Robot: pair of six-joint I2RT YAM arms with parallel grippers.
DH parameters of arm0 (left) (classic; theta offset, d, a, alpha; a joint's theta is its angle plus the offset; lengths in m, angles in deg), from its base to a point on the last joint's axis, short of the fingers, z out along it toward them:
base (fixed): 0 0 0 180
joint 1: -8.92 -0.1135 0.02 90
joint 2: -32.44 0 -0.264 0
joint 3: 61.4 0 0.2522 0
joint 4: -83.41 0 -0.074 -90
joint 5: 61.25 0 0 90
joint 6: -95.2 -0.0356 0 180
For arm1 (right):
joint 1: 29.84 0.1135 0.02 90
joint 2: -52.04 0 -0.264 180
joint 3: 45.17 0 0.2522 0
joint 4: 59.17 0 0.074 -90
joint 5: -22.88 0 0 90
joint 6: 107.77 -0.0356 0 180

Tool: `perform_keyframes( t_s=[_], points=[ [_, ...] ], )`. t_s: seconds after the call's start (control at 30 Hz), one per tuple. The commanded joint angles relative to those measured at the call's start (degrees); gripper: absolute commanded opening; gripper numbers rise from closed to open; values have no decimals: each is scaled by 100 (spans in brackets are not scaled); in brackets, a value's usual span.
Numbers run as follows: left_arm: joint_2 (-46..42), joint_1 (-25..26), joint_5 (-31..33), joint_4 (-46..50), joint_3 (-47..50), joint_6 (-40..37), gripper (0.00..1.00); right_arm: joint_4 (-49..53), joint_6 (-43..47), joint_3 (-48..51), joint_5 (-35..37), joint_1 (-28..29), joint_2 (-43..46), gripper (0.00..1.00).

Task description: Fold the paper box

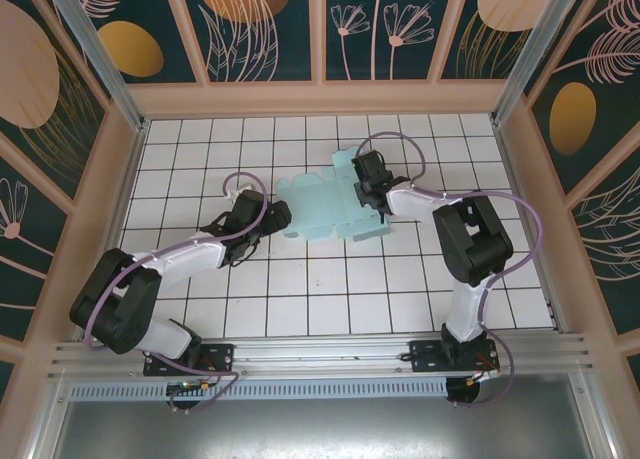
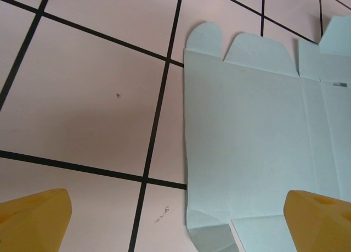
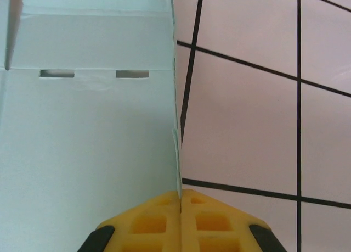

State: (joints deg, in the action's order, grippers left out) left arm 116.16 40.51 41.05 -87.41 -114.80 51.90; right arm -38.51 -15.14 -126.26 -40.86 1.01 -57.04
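White tiles ruled with black lines make up the table (image 1: 300,309), fenced by pale wooden rails (image 1: 320,97). The paper box (image 1: 318,211) lies on it, unfolded and mostly flat, well clear of every rail. Bare tile lies open all round it, widest on its left side.

The left arm (image 1: 170,259) reaches in from the box's near left, and the right arm (image 1: 470,239) bends in from its right.

The left gripper (image 1: 272,217) hangs at the box's left edge with its jaws spread wide. One of its yellow fingertips (image 2: 38,219) is over bare tile, the other over card.

The right gripper (image 1: 363,191) sits at the box's right part. Its fingers (image 3: 159,222) are pressed together, and a card edge runs into the seam between them.

2 rounded flaps (image 2: 258,49) stick out at the box's left end, and 2 small slots (image 3: 57,73) sit along a crease beyond the right fingers.
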Motion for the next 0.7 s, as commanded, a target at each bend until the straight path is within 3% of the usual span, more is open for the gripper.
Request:
perform_keyframes(
  t_s=[0.0, 0.1, 0.17, 0.27, 0.33, 0.43, 0.53, 0.67],
  points=[
    [137, -22, 229, -179, -37, -153, 99, 200, 256, -254, 1276, 419, -493, 0],
    [262, -25, 246, -104, -175, -191, 99, 311, 461, -508, 2012, 635, -949, 0],
    [186, -25, 351, -117, -118, -128, 99, 370, 465, -630, 2055, 679, -1079, 0],
    [-157, -22, 512, -205, 91, -77, 99, 114, 302, -462, 1204, 546, -731, 0],
    [-410, -23, 590, -247, 227, -65, 99, -286, 211, -155, 184, 344, -242, 0],
    [-585, -29, 225, -535, 278, -152, 99, -1135, 264, 451, -891, 90, 440, 0],
    [-530, -29, -161, -693, 24, -107, 99, -1979, 314, 1038, -1549, -39, 1002, 0],
    [-250, -25, -494, -686, -609, -179, 99, -2751, 369, 1569, -1748, -88, 1454, 0]
  ],
)
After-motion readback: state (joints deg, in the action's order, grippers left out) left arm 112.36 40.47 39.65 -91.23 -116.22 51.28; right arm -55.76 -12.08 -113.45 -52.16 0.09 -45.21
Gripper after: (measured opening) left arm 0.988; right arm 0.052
